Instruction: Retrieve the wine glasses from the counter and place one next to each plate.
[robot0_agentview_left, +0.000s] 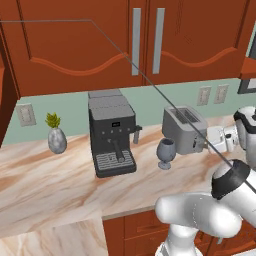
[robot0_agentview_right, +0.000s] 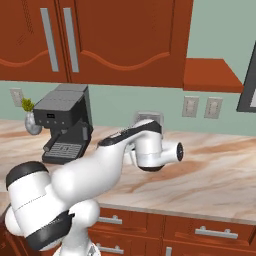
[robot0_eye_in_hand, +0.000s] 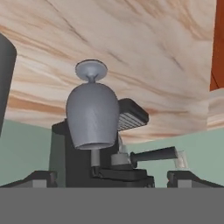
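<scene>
1. Presently, the gripper (robot0_eye_in_hand: 114, 178) is seen with its jaws spread wide; the two dark fingertips (robot0_eye_in_hand: 40, 177) stand far apart at the bottom of the hand view, and nothing is held between them.
2. One of the wine glasses (robot0_eye_in_hand: 92, 114) is found straight ahead of the gripper, a little toward the left fingertip and apart from both tips.
3. In the hand view the glass is shown inverted, foot uppermost, because the hand is rolled over; in the left base view it is seen standing upright on its foot.
4. The glass is borne by the counter (robot0_agentview_left: 60, 180), whose marbled top is spread above and behind the glass in the hand view.
5. Beyond the glass, further along the line of the gripper, a dark coffee machine (robot0_agentview_left: 112, 135) is placed, its drip grille and side spout being visible past the bowl.
6. A grey toaster (robot0_agentview_left: 184, 127) is set close beside the gripper, between the hand and the back wall, with the glass just in front of its far corner.
7. Far past the coffee machine, well apart from the gripper, a speckled vase (robot0_agentview_left: 57, 140) with a green plant is stood near the wall.
8. In the right base view the glass is hidden behind the arm.
</scene>
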